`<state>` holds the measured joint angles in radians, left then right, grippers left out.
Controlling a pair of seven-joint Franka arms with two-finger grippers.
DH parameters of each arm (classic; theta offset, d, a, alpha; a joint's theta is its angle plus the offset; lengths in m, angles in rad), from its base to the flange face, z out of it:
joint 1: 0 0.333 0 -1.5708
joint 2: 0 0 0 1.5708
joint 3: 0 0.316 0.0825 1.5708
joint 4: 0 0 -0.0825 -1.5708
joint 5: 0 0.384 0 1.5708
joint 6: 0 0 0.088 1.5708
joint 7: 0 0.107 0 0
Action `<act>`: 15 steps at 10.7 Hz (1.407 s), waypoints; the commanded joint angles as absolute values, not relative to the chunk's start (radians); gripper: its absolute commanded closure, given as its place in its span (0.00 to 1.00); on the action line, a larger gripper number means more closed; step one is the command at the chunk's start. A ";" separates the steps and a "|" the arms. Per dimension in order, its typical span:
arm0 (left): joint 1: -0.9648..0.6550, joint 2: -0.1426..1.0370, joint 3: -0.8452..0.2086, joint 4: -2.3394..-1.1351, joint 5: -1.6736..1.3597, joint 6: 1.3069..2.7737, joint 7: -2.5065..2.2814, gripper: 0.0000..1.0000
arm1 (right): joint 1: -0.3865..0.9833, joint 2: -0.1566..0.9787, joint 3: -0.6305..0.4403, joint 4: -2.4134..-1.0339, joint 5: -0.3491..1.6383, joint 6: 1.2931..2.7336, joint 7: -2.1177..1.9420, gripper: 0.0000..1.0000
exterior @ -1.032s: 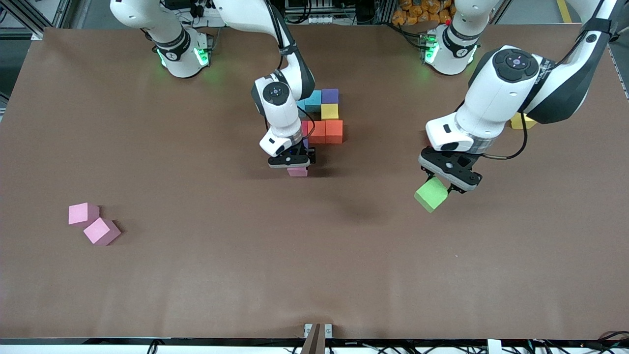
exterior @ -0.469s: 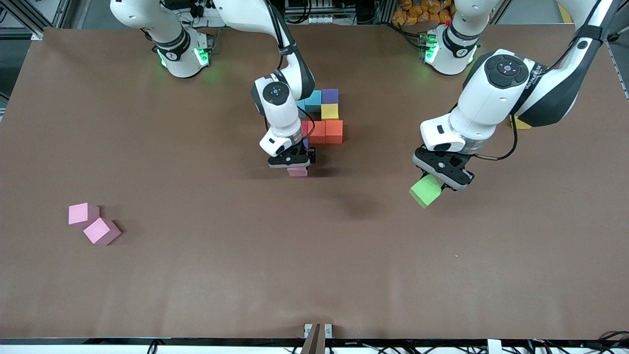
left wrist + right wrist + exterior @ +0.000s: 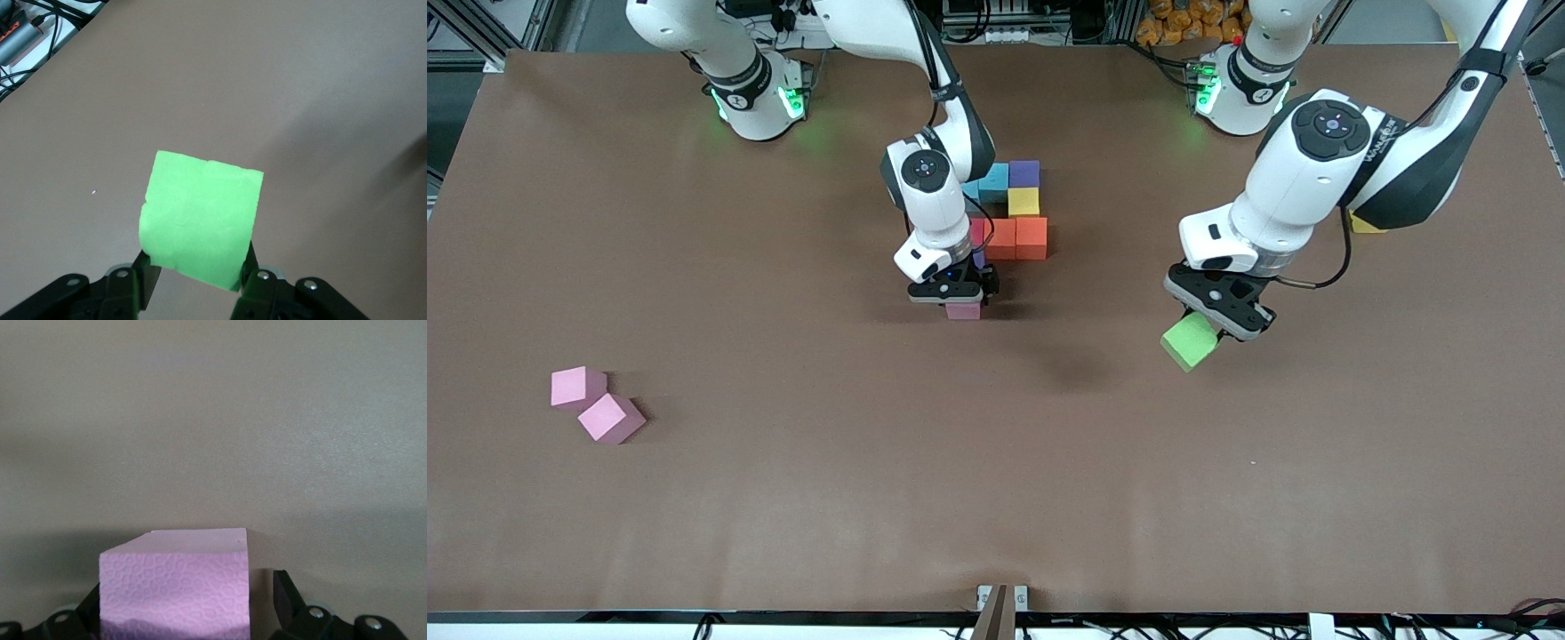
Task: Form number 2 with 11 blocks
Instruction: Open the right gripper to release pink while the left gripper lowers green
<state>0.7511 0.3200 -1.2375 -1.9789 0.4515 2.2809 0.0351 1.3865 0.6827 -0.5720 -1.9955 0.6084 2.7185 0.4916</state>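
- The blocks are mostly gathered in one cluster (image 3: 1014, 213) in the middle of the table (image 3: 783, 498), so we place everything else from it.
- In the cluster we see a light blue block (image 3: 993, 181) and a purple block (image 3: 1024, 172) farthest from the front camera. A yellow block (image 3: 1024, 202) touches the purple one on its nearer side, and two orange blocks (image 3: 1016, 238) sit side by side nearer again.
- The right arm hides the cluster's edge on the right arm's side. We only make out slivers of colour there.
- A pink block (image 3: 963, 310) rests on the table just nearer the front camera than the cluster. We cannot tell whether it touches the cluster.
- The right gripper (image 3: 963, 300) stands low around this pink block. Its fingers (image 3: 287, 600) are spread, and the right wrist view shows a gap between one finger and the block's side.
- The left gripper (image 3: 1209, 327) pinches a green block (image 3: 1190, 341) between its fingers (image 3: 250, 267). It holds the block tilted in the air over bare table, well apart from the cluster toward the left arm's end.
- Two more pink blocks (image 3: 594, 402) lie touching at a corner, well apart from the cluster toward the right arm's end and nearer the front camera.
- A second yellow block (image 3: 1365, 224) peeks out under the left arm, well apart from the cluster.
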 commanded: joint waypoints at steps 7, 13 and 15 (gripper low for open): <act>0.741 0.367 -1.244 -1.993 0.442 2.278 0.103 0.69 | 1.302 0.618 -0.575 -1.927 0.723 2.565 0.532 0.00; 0.692 0.537 -1.163 -1.973 0.446 2.281 0.370 0.69 | 1.059 0.528 -0.580 -1.864 0.706 2.366 0.144 0.00; 0.631 0.541 -1.134 -1.965 0.448 2.281 0.388 0.70 | 0.935 0.517 -0.580 -1.861 0.704 2.295 -0.112 0.00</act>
<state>0.6904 0.5256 -1.1559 -1.9907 0.4515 2.2848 0.3629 1.0209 0.5500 -0.5977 -1.8509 0.7024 2.3399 0.0508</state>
